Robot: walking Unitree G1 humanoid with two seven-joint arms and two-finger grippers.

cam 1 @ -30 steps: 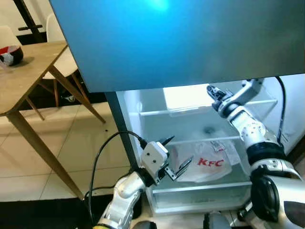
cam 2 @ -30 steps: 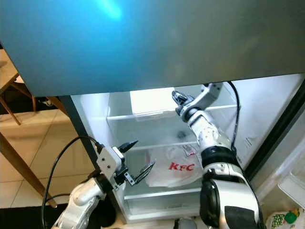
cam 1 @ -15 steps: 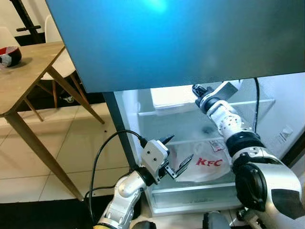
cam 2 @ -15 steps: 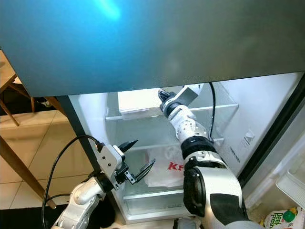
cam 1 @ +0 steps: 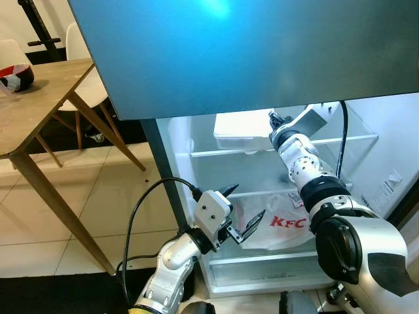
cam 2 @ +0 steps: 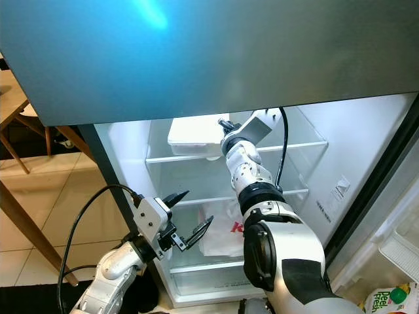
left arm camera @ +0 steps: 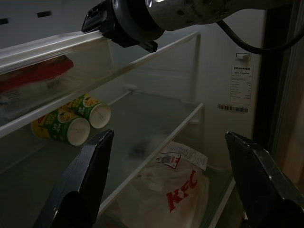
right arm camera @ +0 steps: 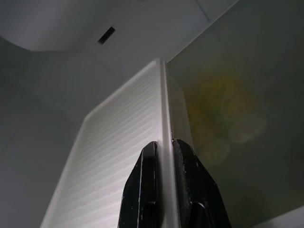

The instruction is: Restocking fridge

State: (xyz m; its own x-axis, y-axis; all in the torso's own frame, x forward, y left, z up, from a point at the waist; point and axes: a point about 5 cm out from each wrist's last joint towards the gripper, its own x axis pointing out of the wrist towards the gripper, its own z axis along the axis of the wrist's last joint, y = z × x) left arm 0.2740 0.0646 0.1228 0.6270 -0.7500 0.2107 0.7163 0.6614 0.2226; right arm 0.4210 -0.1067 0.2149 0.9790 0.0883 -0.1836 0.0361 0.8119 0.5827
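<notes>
One white lidded container (cam 1: pixel 243 129) on the top glass shelf (cam 1: pixel 340 140) of the open fridge (cam 2: pixel 366 157), its rim pinched by the right gripper (right arm camera: pixel 161 187). Two green cups (left arm camera: pixel 71 121) lying side by side on the middle shelf, one white KFC bag (cam 1: pixel 281 226) on the shelf below. Left gripper (cam 1: pixel 241 210) spread wide and empty, raised in front of the bag.

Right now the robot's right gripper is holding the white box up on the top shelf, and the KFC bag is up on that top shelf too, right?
Not quite. The right gripper is shut on the white box at the top shelf, but the KFC bag lies lower down, under the middle shelf. The left eye view shows it, and the left wrist view too.
</notes>
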